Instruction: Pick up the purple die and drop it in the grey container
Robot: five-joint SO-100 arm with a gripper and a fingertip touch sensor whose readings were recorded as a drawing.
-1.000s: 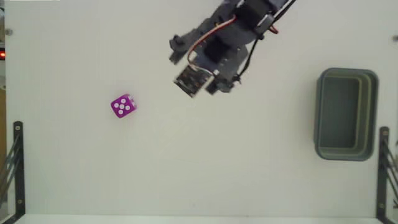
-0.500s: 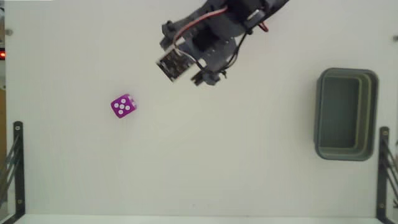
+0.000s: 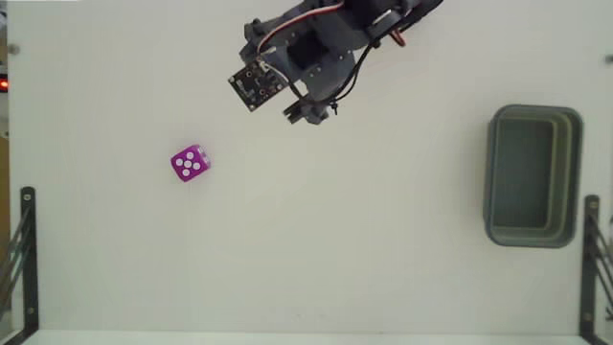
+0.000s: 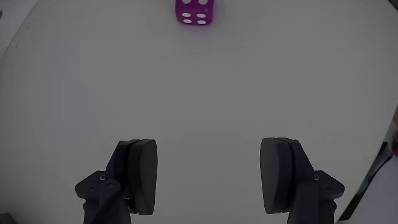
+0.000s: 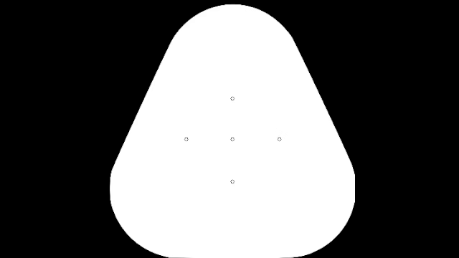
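Note:
The purple die point(image 3: 191, 163) lies alone on the white table at the left of the fixed view, white pips up. In the wrist view the purple die point(image 4: 194, 11) shows at the top edge, far ahead of the fingers and slightly left of centre. My gripper point(image 4: 210, 155) is open wide with nothing between its dark fingers point(image 4: 140, 168). In the fixed view the gripper point(image 3: 271, 75) hangs at the top centre, up and to the right of the die and well apart from it. The grey container point(image 3: 490, 177) stands empty at the far right.
Black metal brackets rise at the lower left point(image 3: 27, 259) and lower right point(image 3: 589, 259) edges of the fixed view. The right bracket stands close to the container's lower right corner. A small red light point(image 3: 3, 84) glows at the left edge.
The arm has swung to the left and towards the top of the fixed view. Die and container have not moved.

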